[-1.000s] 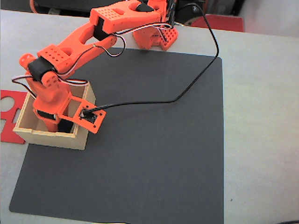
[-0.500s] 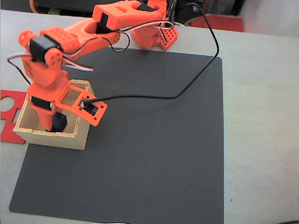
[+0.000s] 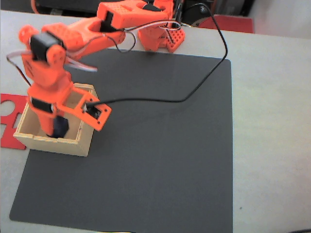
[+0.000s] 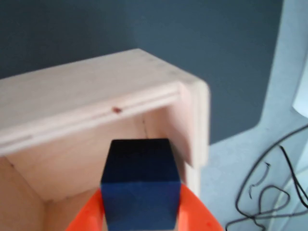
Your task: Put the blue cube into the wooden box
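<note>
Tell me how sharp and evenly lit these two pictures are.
Fixed view: bright, washed-out light on the pale table, mat edges fairly crisp. Wrist view: soft focus, wooden box rim smeared, blue cube dark between the orange gripper fingers.

Pale grey counter under bright, even light

A large dark grey mat [image 3: 155, 145] with rounded corners covers most of the counter [image 3: 272, 121]. A flat red plastic piece [image 3: 8, 121] lies at the left edge, another red object [image 3: 233, 23] sits at the far edge, and a black cable [image 3: 214, 73] loops across the mat.
</note>
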Controlling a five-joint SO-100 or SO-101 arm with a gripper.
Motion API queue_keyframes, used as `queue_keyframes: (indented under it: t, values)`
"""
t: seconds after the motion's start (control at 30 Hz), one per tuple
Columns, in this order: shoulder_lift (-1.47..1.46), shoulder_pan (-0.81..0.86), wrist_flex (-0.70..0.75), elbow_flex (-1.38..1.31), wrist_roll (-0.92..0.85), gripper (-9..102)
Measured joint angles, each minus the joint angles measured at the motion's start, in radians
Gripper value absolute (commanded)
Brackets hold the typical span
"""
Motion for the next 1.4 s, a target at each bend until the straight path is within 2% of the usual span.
queue_keyframes:
  t: [0.2,0.37,0.47,1.07,1.4]
  values:
    - [-0.121,-0.02,-0.002,-0.002,0.005,2]
    - [-0.144,-0.023,-0.003,-0.005,0.009,23]
    - [-0.147,-0.018,-0.002,-0.006,0.009,27]
    - [-0.163,-0.063,0.0,-0.006,0.009,31]
    - [-0.008,-0.117,0.003,-0.002,0.005,31]
